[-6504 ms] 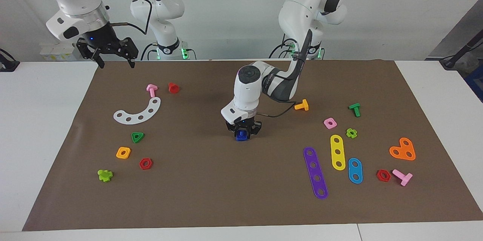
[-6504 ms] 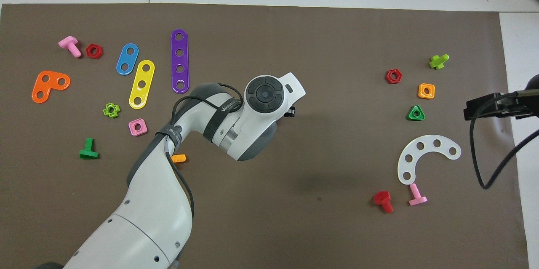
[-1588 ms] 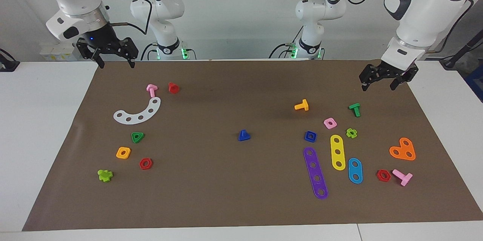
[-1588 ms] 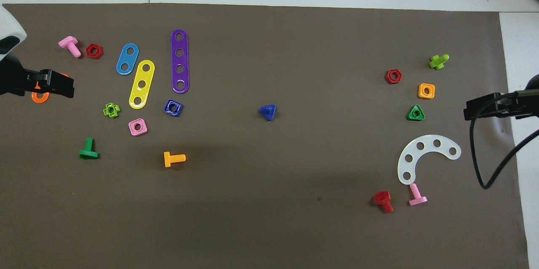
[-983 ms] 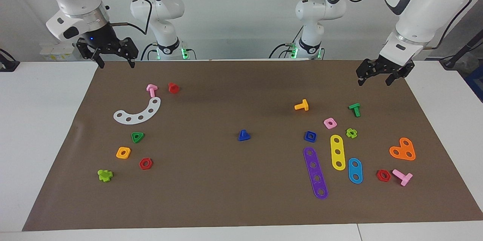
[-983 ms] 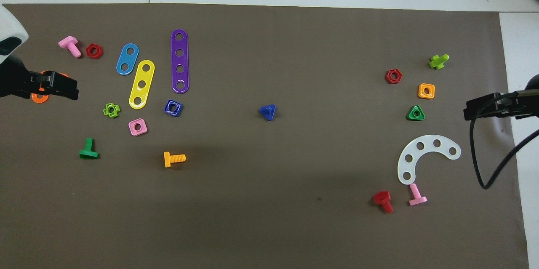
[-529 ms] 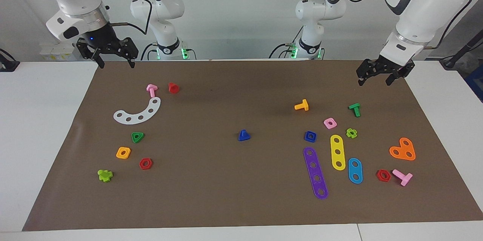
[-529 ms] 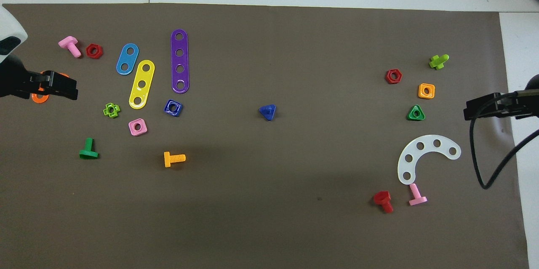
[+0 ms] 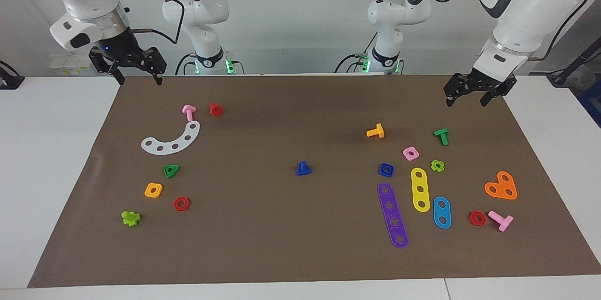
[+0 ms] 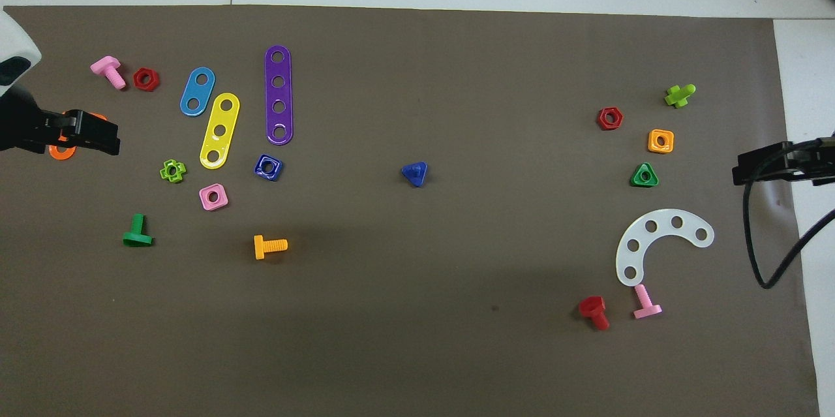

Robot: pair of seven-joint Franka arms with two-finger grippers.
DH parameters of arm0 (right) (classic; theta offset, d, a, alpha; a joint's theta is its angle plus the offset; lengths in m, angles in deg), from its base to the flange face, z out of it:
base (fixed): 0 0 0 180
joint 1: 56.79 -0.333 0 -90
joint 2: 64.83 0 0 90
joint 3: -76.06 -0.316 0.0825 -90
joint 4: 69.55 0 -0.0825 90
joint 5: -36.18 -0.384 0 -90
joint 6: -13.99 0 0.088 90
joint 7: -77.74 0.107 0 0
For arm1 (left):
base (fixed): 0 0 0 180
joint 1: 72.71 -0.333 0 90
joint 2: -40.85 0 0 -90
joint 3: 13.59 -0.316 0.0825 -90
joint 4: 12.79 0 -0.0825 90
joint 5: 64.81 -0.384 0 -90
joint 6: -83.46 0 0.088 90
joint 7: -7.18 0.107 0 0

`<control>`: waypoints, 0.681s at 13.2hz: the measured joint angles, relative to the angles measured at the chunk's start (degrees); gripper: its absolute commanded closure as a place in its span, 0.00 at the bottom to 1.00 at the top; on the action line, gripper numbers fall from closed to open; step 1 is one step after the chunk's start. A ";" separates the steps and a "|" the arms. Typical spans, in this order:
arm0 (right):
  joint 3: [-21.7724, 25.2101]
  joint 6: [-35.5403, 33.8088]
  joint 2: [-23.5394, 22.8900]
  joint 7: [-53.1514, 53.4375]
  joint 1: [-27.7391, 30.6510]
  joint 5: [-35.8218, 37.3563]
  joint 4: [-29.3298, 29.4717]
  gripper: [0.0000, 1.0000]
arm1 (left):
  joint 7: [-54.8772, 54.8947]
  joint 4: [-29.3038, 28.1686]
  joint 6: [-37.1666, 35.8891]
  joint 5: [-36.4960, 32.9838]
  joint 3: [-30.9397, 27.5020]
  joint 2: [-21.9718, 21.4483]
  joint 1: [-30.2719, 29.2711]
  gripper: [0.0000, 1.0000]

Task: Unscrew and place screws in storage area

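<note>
Well apart from both pincers, the blue bolt (image 9: 304,168) sits mid-mat; the blue nut (image 9: 386,169) lies among the strips (image 9: 393,215), away from the empty, spread left pincer (image 9: 474,95). Right pincer (image 9: 127,70) waits, spread, empty. Unscrewing looks finished; next comes gripping the bolt

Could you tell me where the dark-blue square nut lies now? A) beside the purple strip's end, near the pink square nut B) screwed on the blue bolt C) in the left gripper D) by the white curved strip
A: the dark-blue square nut lies on the mat at the end of the purple strip, close to the pink square nut, apart from the blue bolt.
</note>
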 measured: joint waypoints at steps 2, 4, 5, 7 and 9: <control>-0.02 0.32 0.00 0.00 -0.07 -0.09 -0.05 0.00 | 0.00 0.00 0.00 0.00 0.00 0.00 0.00 0.00; -0.49 0.84 -0.09 0.00 -0.76 -0.22 -0.36 0.00 | -0.01 0.00 0.00 0.00 0.00 0.00 0.00 0.00; -0.63 1.84 -0.30 0.22 -2.11 -0.26 -0.50 0.00 | -0.01 0.00 0.00 0.00 0.00 0.00 0.00 0.00; -0.87 5.83 -1.14 2.65 -6.29 -0.31 -0.83 0.00 | -0.01 0.00 0.00 0.00 0.00 0.00 0.00 0.00; -1.08 10.20 -3.19 8.91 -11.61 -0.42 -1.40 0.00 | -0.02 0.00 0.00 0.00 0.00 0.00 0.00 0.00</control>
